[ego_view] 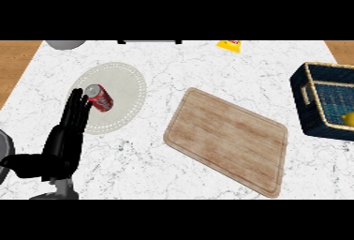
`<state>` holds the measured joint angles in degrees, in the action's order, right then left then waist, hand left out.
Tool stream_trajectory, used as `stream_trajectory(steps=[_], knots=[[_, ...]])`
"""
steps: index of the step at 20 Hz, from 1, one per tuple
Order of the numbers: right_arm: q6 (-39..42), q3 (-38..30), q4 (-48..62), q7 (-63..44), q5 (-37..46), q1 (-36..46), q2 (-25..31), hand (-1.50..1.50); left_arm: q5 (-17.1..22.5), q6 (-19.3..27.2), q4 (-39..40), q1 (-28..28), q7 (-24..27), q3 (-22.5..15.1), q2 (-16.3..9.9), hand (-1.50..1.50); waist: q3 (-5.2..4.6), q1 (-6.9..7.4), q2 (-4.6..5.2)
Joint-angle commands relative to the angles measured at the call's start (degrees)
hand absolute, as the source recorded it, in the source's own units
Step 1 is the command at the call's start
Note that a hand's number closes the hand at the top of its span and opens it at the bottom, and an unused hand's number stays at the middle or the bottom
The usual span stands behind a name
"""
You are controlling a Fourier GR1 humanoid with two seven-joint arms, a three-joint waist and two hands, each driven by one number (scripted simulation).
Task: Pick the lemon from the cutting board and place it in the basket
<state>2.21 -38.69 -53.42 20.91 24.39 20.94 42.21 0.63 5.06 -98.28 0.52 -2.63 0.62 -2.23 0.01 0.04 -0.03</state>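
Note:
The lemon point(348, 117) shows as a small yellow patch at the right edge, inside the dark blue basket point(309, 101) with a tan rim. The wooden cutting board point(228, 138) lies bare in the middle of the white marble counter. My left hand point(68, 133) rests open at the lower left, fingers straight and pointing up, its tips beside a red can. My right hand is out of sight.
A red soda can point(99, 97) stands upright on a round pale placemat point(112, 96) at the left. A yellow object point(231, 45) and a grey round object point(66, 44) sit at the counter's far edge.

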Motion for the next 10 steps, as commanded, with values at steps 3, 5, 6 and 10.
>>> stream_trajectory(steps=[3, 5, 6, 10], knots=[[-1.31, -3.6, 2.03, -2.51, -2.46, -0.35, 4.74, -1.5, 0.78, -0.98, -0.39, -1.07, 0.21, 0.54, -0.52, 0.0, 0.01, 0.16, 0.05], [-2.36, -5.38, -1.6, -6.37, -4.28, -0.32, 3.98, -1.5, -0.72, 0.82, 3.33, 2.48, 0.18, 0.5, 0.33, 0.0, -0.03, -0.32, 0.0], [1.43, -8.81, 4.15, -3.42, -6.94, -1.04, 7.96, -1.5, -0.38, 0.7, 3.18, 0.85, 2.49, 0.83, 0.67, 0.0, 0.01, -0.28, 0.06], [5.99, -13.15, 8.03, -3.48, -12.1, -1.59, 12.41, -1.5, 0.13, -1.3, 0.7, -2.16, 2.51, 0.71, -0.89, 0.0, 0.02, 0.04, 0.03]])
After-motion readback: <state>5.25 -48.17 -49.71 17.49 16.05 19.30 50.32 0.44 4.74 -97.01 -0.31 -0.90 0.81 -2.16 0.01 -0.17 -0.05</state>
